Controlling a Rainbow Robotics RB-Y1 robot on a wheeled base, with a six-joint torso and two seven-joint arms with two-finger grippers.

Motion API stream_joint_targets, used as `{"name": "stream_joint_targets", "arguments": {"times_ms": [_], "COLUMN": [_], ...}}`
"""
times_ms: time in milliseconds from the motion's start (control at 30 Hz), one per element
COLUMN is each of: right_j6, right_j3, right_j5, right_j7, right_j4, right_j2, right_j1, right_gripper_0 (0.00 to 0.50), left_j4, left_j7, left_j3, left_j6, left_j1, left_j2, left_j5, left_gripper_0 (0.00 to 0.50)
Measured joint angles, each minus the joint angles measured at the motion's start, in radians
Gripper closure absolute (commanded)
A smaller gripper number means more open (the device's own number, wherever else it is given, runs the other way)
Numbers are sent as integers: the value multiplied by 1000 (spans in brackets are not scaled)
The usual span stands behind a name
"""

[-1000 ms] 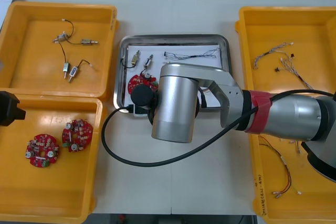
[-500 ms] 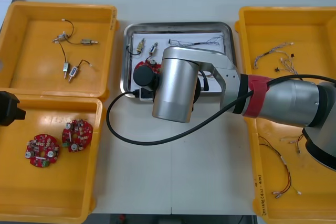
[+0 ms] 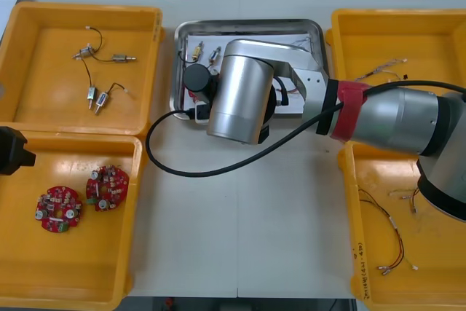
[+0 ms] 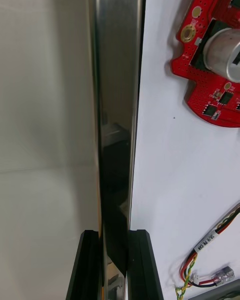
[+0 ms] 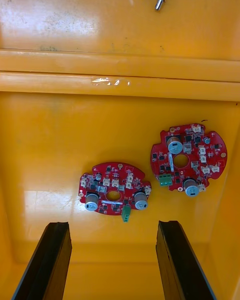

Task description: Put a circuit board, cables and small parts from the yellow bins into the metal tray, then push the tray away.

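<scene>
Where the right gripper (image 4: 115, 266) meets the metal tray (image 4: 118, 80), its black fingers (image 4: 89, 267) are clamped on the tray's shiny upright wall. One finger is outside, over the table (image 4: 45, 130), and one is inside, over the white liner (image 4: 165, 180). Just inside that wall lies a round red circuit board (image 4: 212, 65), flat and only partly seen. Nearer the fingers is a red and yellow cable (image 4: 210, 240) with a white label, apart from the board.

Front view: the right arm (image 3: 240, 100) reaches in from the right, with its wrist over the tray's near-left part, hiding the grip. The tray sits between the yellow bins (image 3: 80, 12) toward the far side of the table, level with the two far bins. Two small metal parts (image 3: 206, 52) show in its far-left corner, and a thin cable (image 3: 298, 38) runs near its far-right corner.

Left gripper (image 5: 115, 265): fingers well apart, nothing between them, hovering over the near-left bin (image 5: 50, 130). Below it two more circuit boards (image 5: 115, 187) lie flat, side by side, not touching. In the front view this gripper sits at the table's left edge, by the wall between the two left bins.

Far-left bin (image 3: 44, 49): loose metal parts (image 3: 102, 71) with short black leads.
Far-right bin (image 3: 429, 41): pale cables (image 3: 382, 71).
Near-right bin (image 3: 437, 253): red and yellow wires (image 3: 389, 242).
</scene>
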Motion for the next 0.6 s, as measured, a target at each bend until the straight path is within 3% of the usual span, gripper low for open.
{"name": "stream_joint_targets", "arguments": {"times_ms": [600], "right_j6": [-66], "right_j3": [0], "right_j5": [-3], "right_j7": [66], "right_j4": [151], "right_j2": [54], "right_j1": [-73], "right_gripper_0": [500], "left_j4": [-1], "left_j7": [0], "left_j3": [0], "left_j6": [0], "left_j1": [0], "left_j2": [0], "left_j5": [0], "left_gripper_0": [0]}}
